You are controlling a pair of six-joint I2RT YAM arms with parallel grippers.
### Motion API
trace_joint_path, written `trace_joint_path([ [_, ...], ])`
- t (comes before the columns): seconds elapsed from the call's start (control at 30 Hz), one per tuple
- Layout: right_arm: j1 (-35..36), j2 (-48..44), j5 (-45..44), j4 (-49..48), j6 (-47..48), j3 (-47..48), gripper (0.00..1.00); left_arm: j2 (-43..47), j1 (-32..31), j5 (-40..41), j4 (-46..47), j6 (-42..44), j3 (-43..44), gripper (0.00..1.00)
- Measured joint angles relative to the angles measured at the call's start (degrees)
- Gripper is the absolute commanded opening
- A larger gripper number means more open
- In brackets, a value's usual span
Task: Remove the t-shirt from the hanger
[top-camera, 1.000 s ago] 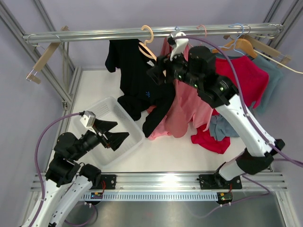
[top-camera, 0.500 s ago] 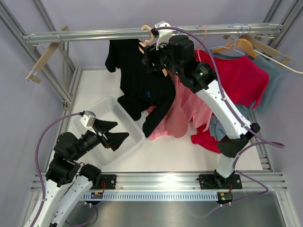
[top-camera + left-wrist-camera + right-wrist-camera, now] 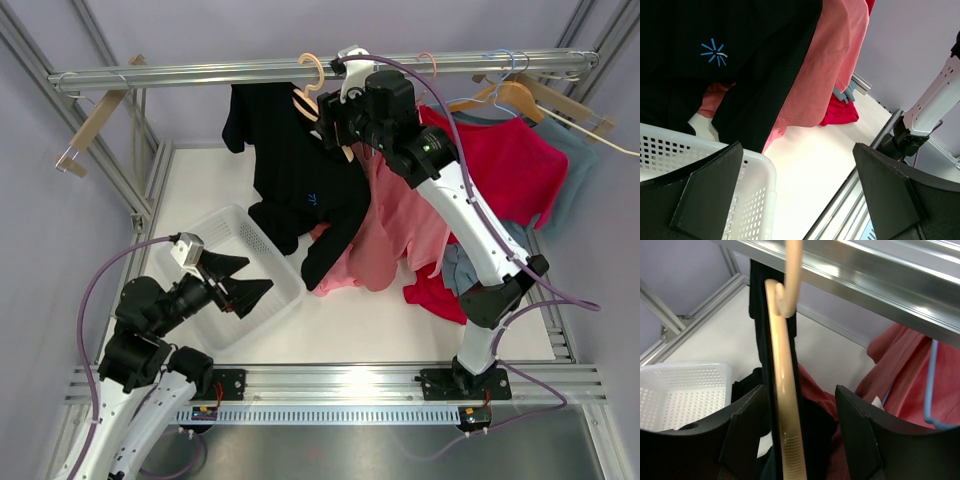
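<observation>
The black t-shirt (image 3: 290, 170) is hanging on its hanger (image 3: 785, 405) under the rail (image 3: 200, 72), so I'm judging nothing done yet. I'm holding the right gripper (image 3: 802, 437) spread astride that hanger just below the rail; the left gripper (image 3: 795, 195) is idling agape far below it.

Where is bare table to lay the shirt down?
One bare strip of table runs along the near edge, between the basket and the red cloth at right. Another lies back left, between the frame and the black shirt. From the middle rightward, hanging shirts crowd it.
</observation>
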State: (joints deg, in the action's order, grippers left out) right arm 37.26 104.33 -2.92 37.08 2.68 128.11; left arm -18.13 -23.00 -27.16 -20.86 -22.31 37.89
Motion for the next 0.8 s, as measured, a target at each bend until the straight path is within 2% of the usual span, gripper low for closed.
trace_joint_path([
  [0.17,0.1,0.0,2.6,-1.2,-0.2,0.0,0.56,-0.1,0.7,-0.4,0.0,0.0,0.0,0.99],
  [0.43,0.1,0.0,4.1,-2.2,-0.2,-0.6,0.61,-0.5,1.3,-1.2,0.0,0.0,0.0,0.99],
  [0.57,0.1,0.3,4.2,-2.3,-0.2,-1.4,0.57,-0.5,1.3,-1.2,0.0,0.0,0.0,0.99],
  [0.67,0.1,0.7,4.4,-2.6,-0.4,-1.4,0.46,-0.5,1.3,-1.4,0.0,0.0,0.0,0.99],
  [0.7,0.1,0.8,4.5,-2.7,-0.4,-1.5,0.37,-0.5,1.3,-1.4,0.0,0.0,0.0,0.99],
  [0.8,0.1,0.8,4.7,-4.3,-0.7,-2.1,0.25,-0.5,1.3,-1.4,0.1,0.0,0.0,0.99],
])
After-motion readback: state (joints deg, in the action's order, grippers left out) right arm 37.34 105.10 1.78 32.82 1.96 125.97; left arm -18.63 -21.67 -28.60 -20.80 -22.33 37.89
